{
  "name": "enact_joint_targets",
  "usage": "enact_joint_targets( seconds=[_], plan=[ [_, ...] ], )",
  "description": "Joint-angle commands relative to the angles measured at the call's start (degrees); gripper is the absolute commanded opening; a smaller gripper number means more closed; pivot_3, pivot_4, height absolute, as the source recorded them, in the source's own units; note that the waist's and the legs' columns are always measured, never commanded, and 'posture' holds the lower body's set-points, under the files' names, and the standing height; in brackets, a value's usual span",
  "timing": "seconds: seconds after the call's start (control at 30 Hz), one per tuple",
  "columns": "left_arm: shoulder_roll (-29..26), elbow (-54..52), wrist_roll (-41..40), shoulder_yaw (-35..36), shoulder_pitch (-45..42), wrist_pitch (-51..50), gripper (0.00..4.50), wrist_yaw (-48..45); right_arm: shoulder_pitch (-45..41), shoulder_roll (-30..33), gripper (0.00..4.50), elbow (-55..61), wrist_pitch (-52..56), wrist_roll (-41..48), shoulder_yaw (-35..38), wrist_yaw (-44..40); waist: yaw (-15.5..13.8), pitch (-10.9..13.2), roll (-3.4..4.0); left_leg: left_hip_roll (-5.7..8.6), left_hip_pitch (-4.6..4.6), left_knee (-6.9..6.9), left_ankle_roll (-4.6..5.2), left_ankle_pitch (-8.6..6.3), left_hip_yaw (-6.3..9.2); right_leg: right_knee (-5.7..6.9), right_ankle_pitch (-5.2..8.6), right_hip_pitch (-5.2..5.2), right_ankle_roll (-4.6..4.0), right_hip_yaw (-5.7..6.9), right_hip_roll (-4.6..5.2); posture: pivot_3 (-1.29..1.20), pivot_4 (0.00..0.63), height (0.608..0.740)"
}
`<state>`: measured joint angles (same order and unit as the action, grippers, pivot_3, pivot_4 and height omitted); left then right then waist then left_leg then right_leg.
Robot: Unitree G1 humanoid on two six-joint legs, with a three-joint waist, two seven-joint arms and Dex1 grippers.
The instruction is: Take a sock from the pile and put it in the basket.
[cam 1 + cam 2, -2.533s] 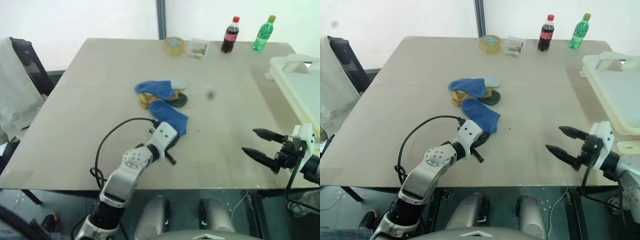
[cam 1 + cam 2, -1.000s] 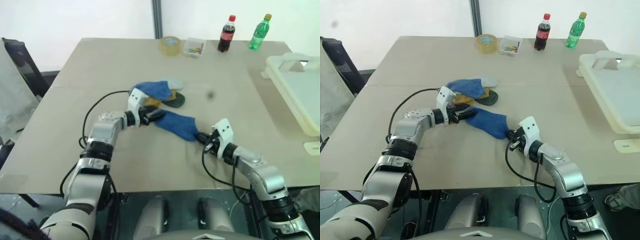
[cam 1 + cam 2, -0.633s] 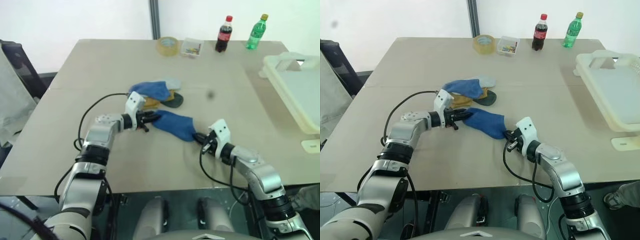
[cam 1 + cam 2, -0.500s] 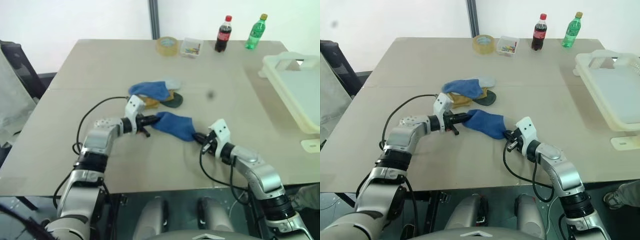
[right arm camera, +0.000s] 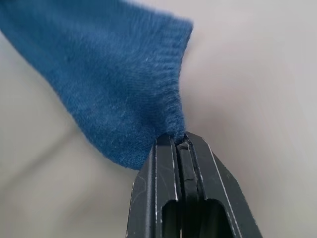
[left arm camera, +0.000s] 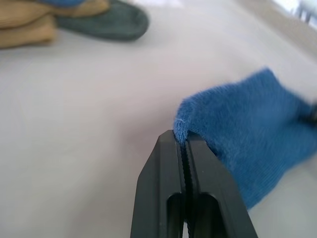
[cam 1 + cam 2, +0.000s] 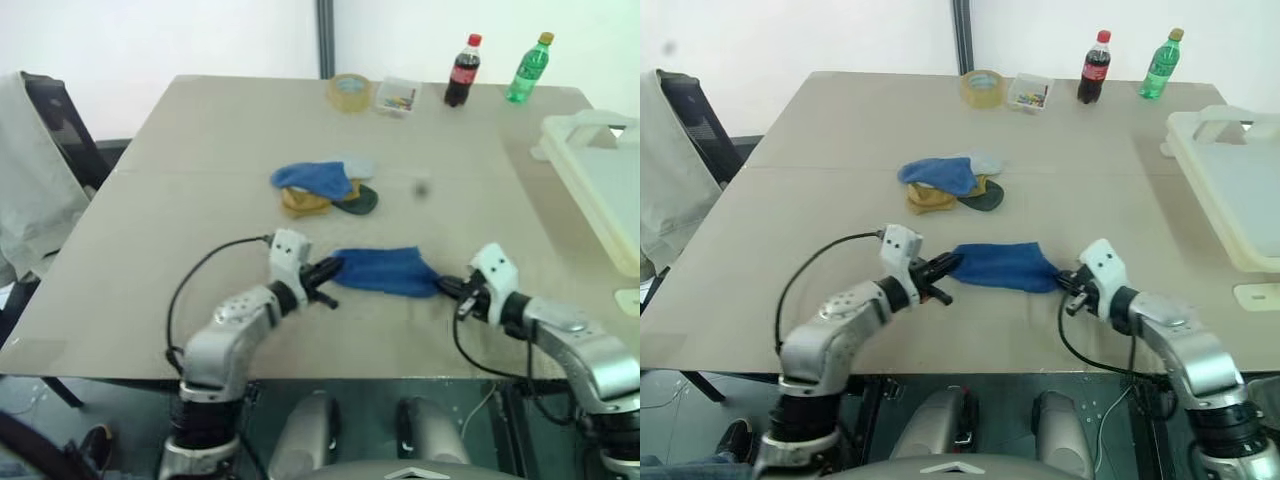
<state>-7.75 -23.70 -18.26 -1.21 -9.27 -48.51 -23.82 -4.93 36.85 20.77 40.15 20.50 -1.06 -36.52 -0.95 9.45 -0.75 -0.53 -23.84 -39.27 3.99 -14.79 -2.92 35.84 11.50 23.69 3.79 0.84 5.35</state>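
Two tools are pinching one blue sock [image 7: 385, 270]: left tool [image 7: 325, 270] is clamping one end, right tool [image 7: 449, 287] the other, so the sock is stretching flat between them near the desk [image 7: 200, 180] front edge. The pile [image 7: 322, 190] is sitting well behind. The basket [image 7: 600, 190] is waiting at the far right desk edge. Risk: both grips are catching only thin fabric edges; pulling apart may be slipping one end free, dropping the sock short of the basket.
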Motion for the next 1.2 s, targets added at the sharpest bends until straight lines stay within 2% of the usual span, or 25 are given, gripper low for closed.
enact_joint_targets(
  seconds=[0.03, 0.1, 0.2, 0.3, 0.37, 0.43, 0.47, 0.5, 0.53, 0.57, 0.63, 0.7, 0.73, 0.8, 0.9, 1.07, 1.2],
  plan=[
    [2.9, -4.1, -0.3, -2.8, 0.8, -4.6, 0.04, 5.5, -0.6, 4.3, 0.0, 1.8, 3.8, 1.9, 3.7, -2.4, 0.2, 0.0, 0.0, 0.0, 0.0, 0.01, 0.01, 0.0, 0.01, 0.0, 0.01, 0.01, 0.0, 0.0, -0.04, 0.0, 0.15, 0.74],
    [5.2, -4.4, 0.4, -4.4, 0.8, -6.3, 0.04, 8.5, -1.1, 5.7, 0.0, 1.6, 4.8, 2.3, 4.4, -3.0, 0.2, 0.0, 0.0, -0.06, 0.01, 0.01, 0.01, 0.0, 0.02, 0.0, 0.01, 0.02, -0.01, -0.01, -0.19, 0.0, 0.15, 0.74],
    [4.9, -5.1, 0.8, -7.2, 0.6, -8.6, 0.04, 9.9, -1.7, 6.3, 0.0, 0.9, 5.1, 2.5, 4.5, -3.1, 0.2, 0.0, -0.01, -0.08, 0.01, 0.01, 0.01, 0.0, 0.06, 0.01, 0.02, 0.02, -0.01, 0.0, -0.32, 0.0, 0.15, 0.74],
    [5.4, -6.4, 0.2, -7.2, 1.7, -10.8, 0.04, 12.1, -2.6, 5.8, 0.0, 0.8, 6.5, 3.1, 4.2, -2.9, 0.2, 0.0, -0.01, -0.07, 0.0, 0.01, 0.01, 0.0, 0.05, -0.01, 0.03, 0.02, 0.0, -0.03, -0.33, 0.0, 0.15, 0.74],
    [6.2, -7.2, -1.2, -6.7, 2.4, -11.2, 0.62, 12.4, -3.5, 5.2, 0.0, 0.6, 7.4, 3.5, 4.3, -2.3, 0.2, 0.0, -0.02, -0.06, -0.01, 0.01, 0.01, 0.0, 0.04, -0.03, 0.03, 0.02, 0.0, -0.05, -0.31, 0.0, 0.15, 0.74],
    [6.3, -7.6, -1.8, -6.4, 2.5, -11.2, 1.19, 12.3, -4.3, 5.0, 0.61, 0.4, 8.3, 4.1, 4.6, -2.3, 0.2, 0.0, -0.02, -0.06, -0.02, 0.01, 0.01, 0.0, 0.04, -0.04, 0.02, 0.02, 0.0, -0.05, -0.3, 0.0, 0.15, 0.74],
    [6.0, -7.8, -1.7, -6.4, 2.5, -11.5, 1.76, 12.6, -4.4, 5.2, 0.96, 0.6, 8.7, 4.7, 4.8, -2.8, 0.2, 0.0, -0.02, -0.06, -0.02, 0.01, 0.01, 0.0, 0.05, -0.04, 0.02, 0.01, 0.0, -0.04, -0.3, 0.0, 0.15, 0.74],
    [5.8, -7.9, -1.4, -6.3, 2.5, -11.6, 1.84, 13.2, -4.3, 5.3, 1.07, 0.8, 8.7, 4.9, 5.1, -2.9, 0.2, 0.0, -0.01, -0.06, -0.02, 0.01, 0.01, 0.0, 0.05, -0.04, 0.02, 0.02, 0.0, -0.03, -0.3, 0.0, 0.15, 0.74],
    [5.6, -7.9, -1.4, -6.1, 2.6, -11.7, 2.39, 13.4, -4.1, 5.5, 1.64, 1.0, 8.9, 5.1, 5.3, -2.9, 0.2, 0.0, -0.01, -0.06, -0.01, 0.01, 0.01, 0.0, 0.07, -0.03, 0.03, 0.02, 0.0, -0.02, -0.32, 0.0, 0.15, 0.74],
    [5.0, -8.1, -2.1, -5.8, 2.9, -11.5, 2.57, 12.6, -3.7, 5.9, 1.82, 1.4, 9.4, 5.7, 5.6, -3.4, 0.2, 0.0, -0.02, -0.06, -0.02, 0.01, 0.01, 0.0, 0.07, -0.04, 0.03, 0.02, 0.0, -0.02, -0.32, 0.0, 0.15, 0.74],
    [3.5, -9.1, -4.1, -5.0, 3.7, -11.3, 2.57, 10.5, -2.8, 6.9, 1.82, 2.1, 9.6, 6.6, 6.1, -4.5, 0.2, 0.0, -0.01, -0.06, -0.01, 0.01, 0.01, 0.0, 0.05, -0.04, 0.03, 0.02, 0.0, -0.04, -0.31, 0.0, 0.15, 0.74],
    [-3.1, -11.2, -2.8, -6.2, 4.1, -6.9, 2.57, 6.0, -1.7, 7.6, 1.82, 3.3, 9.6, 8.4, 7.7, -5.9, 0.3, 0.0, -0.01, -0.07, -0.01, 0.02, 0.01, 0.0, 0.05, -0.03, 0.03, 0.03, -0.01, -0.04, -0.31, 0.0, 0.15, 0.74],
    [-8.3, -12.2, -1.3, -7.5, 3.9, -3.7, 2.57, 2.6, -0.8, 8.2, 1.82, 4.0, 9.2, 9.2, 8.7, -7.0, 0.3, 0.0, 0.0, -0.09, -0.01, 0.03, 0.01, 0.0, 0.05, -0.03, 0.03, 0.05, -0.01, -0.04, -0.34, 0.0, 0.15, 0.74],
    [-15.0, -12.3, -1.1, -6.7, 3.5, 0.1, 2.57, -2.3, 0.7, 9.2, 1.82, 5.2, 8.4, 10.8, 10.5, -8.8, 0.3, 0.0, 0.07, -0.13, -0.03, 0.08, -0.01, 0.0, 0.06, 0.01, 0.04, 0.15, -0.04, -0.02, -0.39, 0.0, 0.15, 0.74],
    [-20.4, -8.8, -2.3, -2.5, 1.5, 4.9, 2.57, -6.7, 2.9, 10.7, 1.82, 6.5, 5.8, 13.0, 13.4, -12.7, 0.1, 0.1, 0.08, -0.13, -0.04, 0.07, -0.01, 0.0, 0.01, -0.03, 0.05, 0.13, -0.04, -0.04, -0.3, 0.0, 0.15, 0.74],
    [-22.3, 6.3, 1.2, -0.7, -8.4, 14.8, 2.57, -9.3, 3.9, 8.9, 1.82, 8.6, -1.2, 17.1, 17.6, -17.4, -0.2, 0.1, 0.06, -0.05, -0.08, 0.04, 0.0, -0.01, 0.02, -0.13, 0.04, 0.1, -0.01, -0.01, -0.21, 0.0, 0.15, 0.74],
    [-19.6, 23.6, 6.8, -3.6, -18.9, 25.2, 2.57, -9.3, 2.3, 5.0, 1.82, 10.3, -5.0, 19.7, 17.8, -16.5, -0.1, 0.1, 0.02, -0.05, -0.1, 0.04, 0.0, 0.0, 0.04, -0.13, 0.04, 0.07, -0.01, 0.01, -0.32, 0.0, 0.15, 0.74]
  ],
)
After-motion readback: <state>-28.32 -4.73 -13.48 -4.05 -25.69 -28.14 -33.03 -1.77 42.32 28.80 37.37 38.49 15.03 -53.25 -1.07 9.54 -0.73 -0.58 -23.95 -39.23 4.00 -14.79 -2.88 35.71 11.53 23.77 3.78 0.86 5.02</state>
